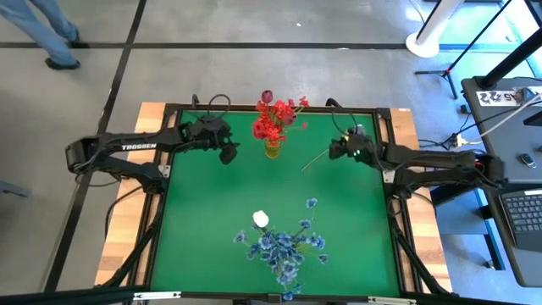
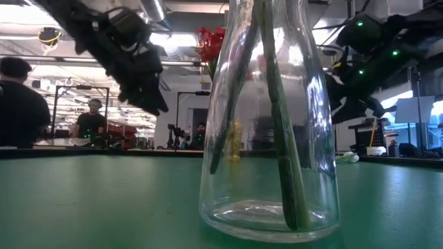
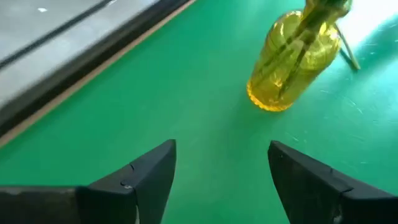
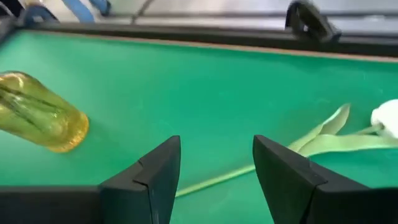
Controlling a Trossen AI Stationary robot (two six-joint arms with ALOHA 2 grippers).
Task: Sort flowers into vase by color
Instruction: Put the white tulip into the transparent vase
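Right gripper (image 4: 214, 180) is open and empty, a white flower (image 4: 348, 140) lying just ahead of its fingers. Best to pinch the stem mid-length. Left gripper (image 3: 221, 180) waits open beside the yellow vase (image 3: 292, 59).

Two dark arms reach inward from opposite sides; the left gripper (image 1: 227, 152) hovers with fingers parted. The right gripper (image 1: 338, 150) hangs likewise, fingers apart, holding nothing.

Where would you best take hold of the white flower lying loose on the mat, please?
Grip the white flower on its bare thin stem, below the leaves, coming straight down with the open right gripper hovering over it. The stem lies flat on the green mat, away from the yellow vase.
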